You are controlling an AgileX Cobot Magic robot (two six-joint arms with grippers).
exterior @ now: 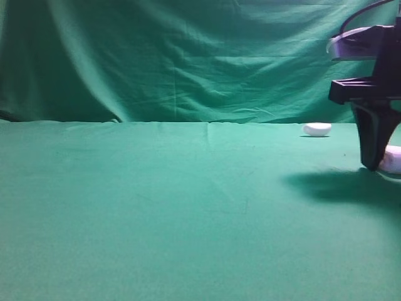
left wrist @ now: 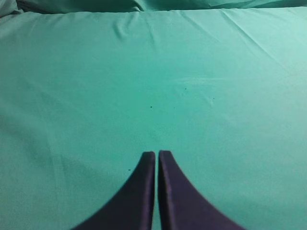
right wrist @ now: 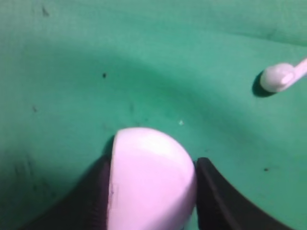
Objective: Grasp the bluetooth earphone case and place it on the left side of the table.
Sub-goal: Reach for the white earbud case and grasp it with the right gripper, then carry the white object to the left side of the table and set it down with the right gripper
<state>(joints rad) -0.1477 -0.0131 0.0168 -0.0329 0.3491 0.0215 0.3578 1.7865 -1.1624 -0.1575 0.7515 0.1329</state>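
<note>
The white rounded earphone case [right wrist: 151,182] sits between the two black fingers of my right gripper [right wrist: 154,162], which touch it on both sides. In the high view the right gripper [exterior: 373,164] is at the far right edge, pointing down, with the case [exterior: 392,159] low at the green table [exterior: 188,207]. I cannot tell whether the case rests on the cloth. My left gripper [left wrist: 157,154] is shut and empty over bare green cloth; it does not show in the high view.
A smaller white half-oval piece [exterior: 317,129] lies near the table's back edge, right of centre. A small white earbud-like piece [right wrist: 277,77] lies on the cloth ahead and right of the right gripper. A draped green curtain [exterior: 188,56] hangs behind the table.
</note>
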